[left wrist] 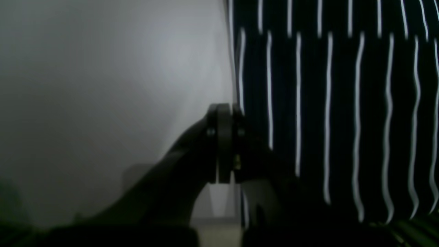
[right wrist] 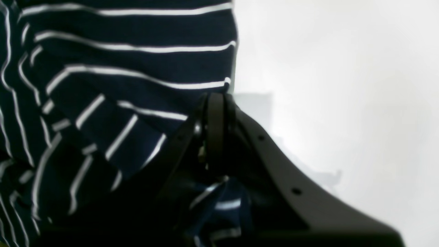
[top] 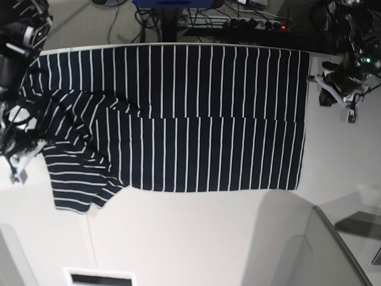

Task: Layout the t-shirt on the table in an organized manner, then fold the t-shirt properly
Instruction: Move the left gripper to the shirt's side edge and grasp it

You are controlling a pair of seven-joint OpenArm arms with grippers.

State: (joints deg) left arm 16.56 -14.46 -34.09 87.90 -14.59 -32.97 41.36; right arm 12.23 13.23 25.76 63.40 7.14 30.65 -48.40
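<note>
Your shirt lies spread flat across the table, one sleeve rumpled at base-view left. Your left gripper is pinched together, empty, above the shirt's hem edge. Your right gripper is clamped on the sleeve-side edge.

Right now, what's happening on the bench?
Both arms are working the t-shirt, which lies spread on the table. The left claw is shut and empty above the shirt's edge, and the right claw is shut on the edge at the other side, where a sleeve is still rumpled.
</note>
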